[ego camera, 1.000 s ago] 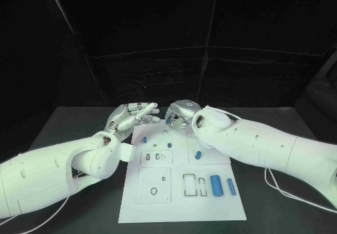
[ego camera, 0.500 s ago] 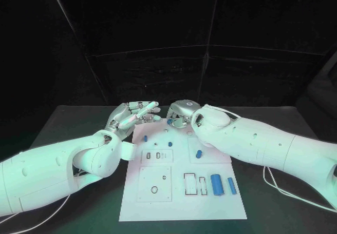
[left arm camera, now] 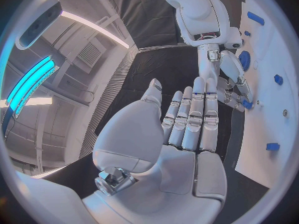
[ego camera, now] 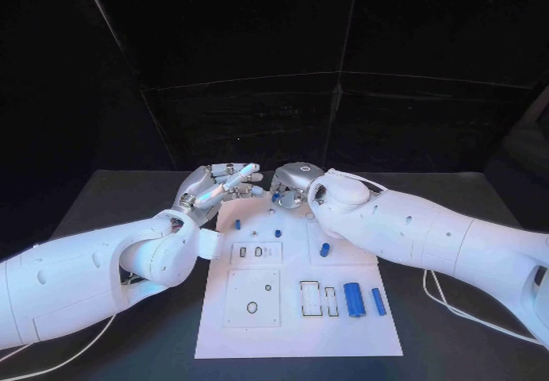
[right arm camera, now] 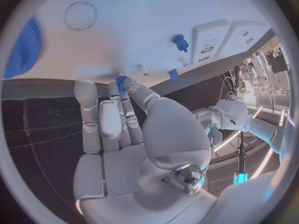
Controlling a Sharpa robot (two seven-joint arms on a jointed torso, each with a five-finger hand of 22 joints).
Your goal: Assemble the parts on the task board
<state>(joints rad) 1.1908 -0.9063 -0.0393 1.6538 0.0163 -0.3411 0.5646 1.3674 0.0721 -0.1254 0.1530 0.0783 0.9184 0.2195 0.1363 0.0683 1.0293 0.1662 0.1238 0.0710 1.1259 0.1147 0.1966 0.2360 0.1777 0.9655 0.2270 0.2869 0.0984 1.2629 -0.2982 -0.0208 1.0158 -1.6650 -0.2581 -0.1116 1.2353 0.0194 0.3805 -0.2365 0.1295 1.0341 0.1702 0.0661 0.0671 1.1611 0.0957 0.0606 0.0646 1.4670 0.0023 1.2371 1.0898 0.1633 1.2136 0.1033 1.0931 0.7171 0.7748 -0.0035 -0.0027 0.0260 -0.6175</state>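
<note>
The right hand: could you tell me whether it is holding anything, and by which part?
The right hand pinches a small blue part between its fingers, at the far edge of the board. The left hand holds nothing.

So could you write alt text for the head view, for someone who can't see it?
Two white robot arms reach in from either side over a white task board on a black table, the left hand and the right hand close together at its far edge. Small blue parts lie on the board, including a large blue cylinder near the right side.
</note>
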